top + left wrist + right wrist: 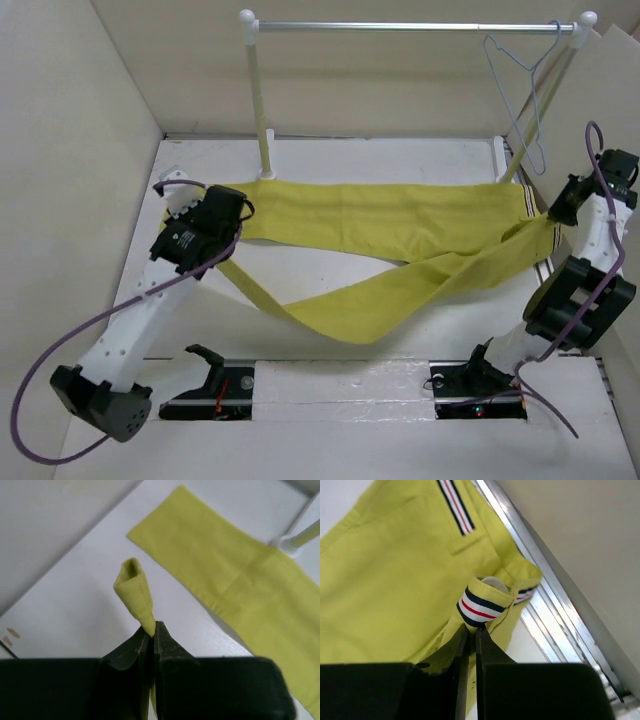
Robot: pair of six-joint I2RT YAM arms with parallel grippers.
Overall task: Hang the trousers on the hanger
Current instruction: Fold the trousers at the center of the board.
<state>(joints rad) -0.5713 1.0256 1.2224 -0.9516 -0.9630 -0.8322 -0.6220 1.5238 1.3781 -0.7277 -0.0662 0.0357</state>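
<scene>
Right wrist view: jaws pinch the striped waistband of the trousers.

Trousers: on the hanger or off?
Off. The trousers lie stretched across the table; the hanger hangs bare from the rail.

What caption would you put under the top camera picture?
The left gripper and right gripper pinch the trousers' ends over the table; hanger hangs on the rail.
</scene>
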